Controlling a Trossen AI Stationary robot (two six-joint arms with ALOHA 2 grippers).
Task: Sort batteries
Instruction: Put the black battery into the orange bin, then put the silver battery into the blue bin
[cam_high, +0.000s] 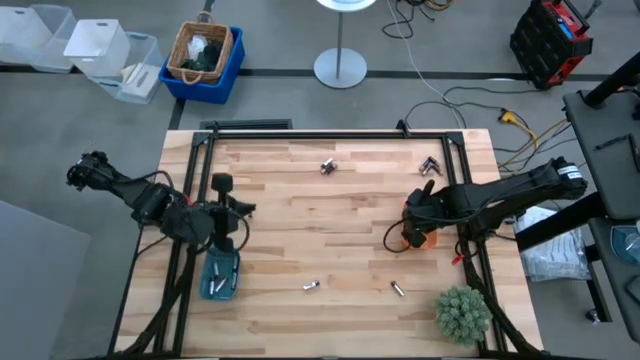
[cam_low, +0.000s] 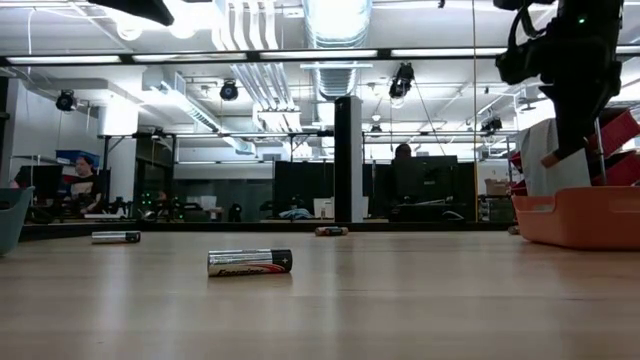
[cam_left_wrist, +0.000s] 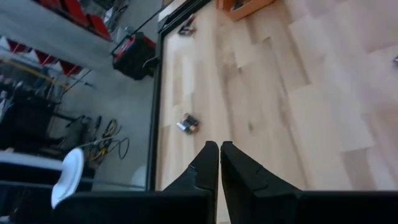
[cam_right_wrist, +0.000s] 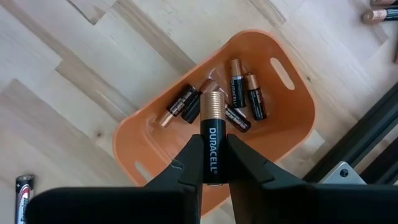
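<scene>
Table: one, pale wood planks in a dark frame, carrying everything listed. Arms: two. The right gripper hangs directly over the orange tray, fingers clamped on one black-and-copper battery held copper end forward toward the tray; judged, it is poised so the cell can drop in with its like. The left gripper sits beyond the far end of the blue tray at the near left of the table, fingers pressed narrow together with nothing between them; judged, it is idle near its own bin. Plant: one, a small green tuft at the near right corner, clear of the work. Trays: two. The orange tray, on the right side of the table, holds about five dark copper-ended batteries in a loose heap, so it appears to collect that kind. The blue tray holds some cells, count not readable. Loose batteries on the table: a small cluster at far centre, another at far right, one single near centre, one single near right of centre. Cluster counts cannot be told. These remain unsorted.
</scene>
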